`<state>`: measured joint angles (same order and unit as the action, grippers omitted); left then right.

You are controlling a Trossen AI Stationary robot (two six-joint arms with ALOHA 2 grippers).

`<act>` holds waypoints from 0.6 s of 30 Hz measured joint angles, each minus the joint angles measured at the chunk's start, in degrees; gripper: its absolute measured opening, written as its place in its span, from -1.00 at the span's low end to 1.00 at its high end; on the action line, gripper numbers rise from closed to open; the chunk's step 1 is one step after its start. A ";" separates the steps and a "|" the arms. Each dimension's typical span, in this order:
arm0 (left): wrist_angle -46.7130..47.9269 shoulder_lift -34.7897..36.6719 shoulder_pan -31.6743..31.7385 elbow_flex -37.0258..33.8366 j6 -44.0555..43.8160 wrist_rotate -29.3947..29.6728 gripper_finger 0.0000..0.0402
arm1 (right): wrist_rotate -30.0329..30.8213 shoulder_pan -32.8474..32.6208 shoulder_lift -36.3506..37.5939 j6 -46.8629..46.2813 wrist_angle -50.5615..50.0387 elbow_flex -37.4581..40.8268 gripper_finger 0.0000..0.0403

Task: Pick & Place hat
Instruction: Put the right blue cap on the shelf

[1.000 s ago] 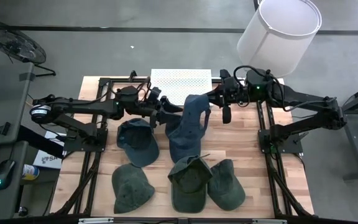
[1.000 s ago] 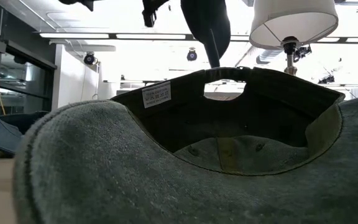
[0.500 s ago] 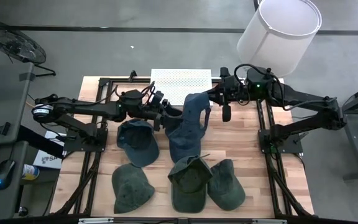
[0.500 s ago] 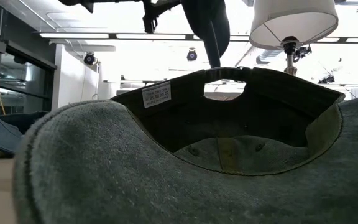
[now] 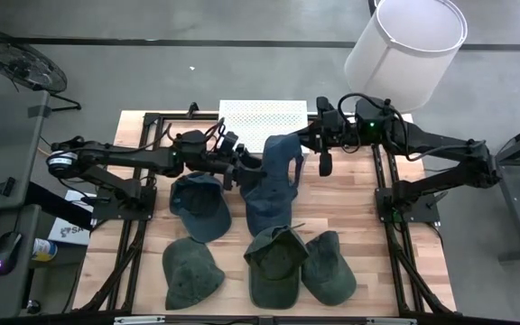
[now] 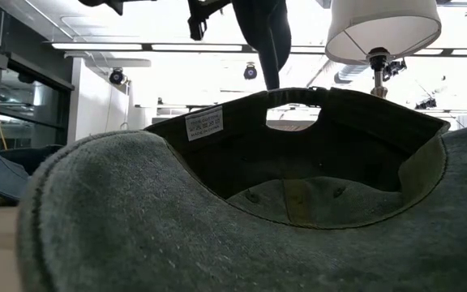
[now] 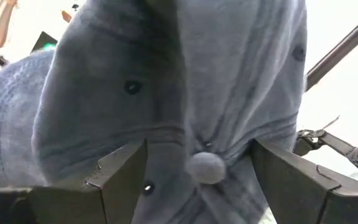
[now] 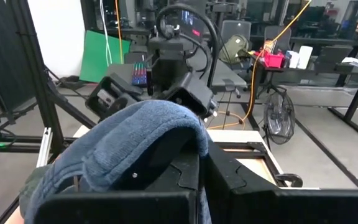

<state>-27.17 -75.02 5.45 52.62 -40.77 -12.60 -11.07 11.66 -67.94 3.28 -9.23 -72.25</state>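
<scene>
You're holding the blue hat (image 5: 278, 171) up above the table's back middle, your right gripper (image 5: 307, 140) clamped tight on its edge. Your left gripper (image 5: 242, 167) is reaching in from the other side, fingers (image 7: 120, 177) spread wide around the crown, button (image 7: 205, 167) sitting between them, nothing gripped there yet.

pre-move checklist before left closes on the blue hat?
1. Right gripper shut on blue hat: ok.
2. Hat off the table: ok, it hangs high in the low view.
3. Left gripper open: ok.
4. Crown between the left fingers: ok; the top button sits in the gap.
5. Cloth caught under the hat: cannot tell.
6. Other hats: one blue and three green below.
</scene>
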 joint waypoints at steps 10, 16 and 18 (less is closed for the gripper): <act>-0.20 0.02 0.02 0.00 -0.03 0.13 0.40 | 0.22 0.00 -0.03 0.65 0.55 0.00 -1.00; -0.12 0.02 0.02 0.00 -1.51 -0.22 0.21 | 0.59 0.00 -0.04 0.84 0.51 0.00 -1.00; -0.12 0.02 0.02 0.00 -1.53 -0.22 0.09 | 0.61 0.00 -0.04 0.82 0.40 -0.02 -1.00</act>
<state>-27.29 -75.00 5.48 52.62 -42.30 -12.82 -10.46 11.66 -67.99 4.10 -8.83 -72.26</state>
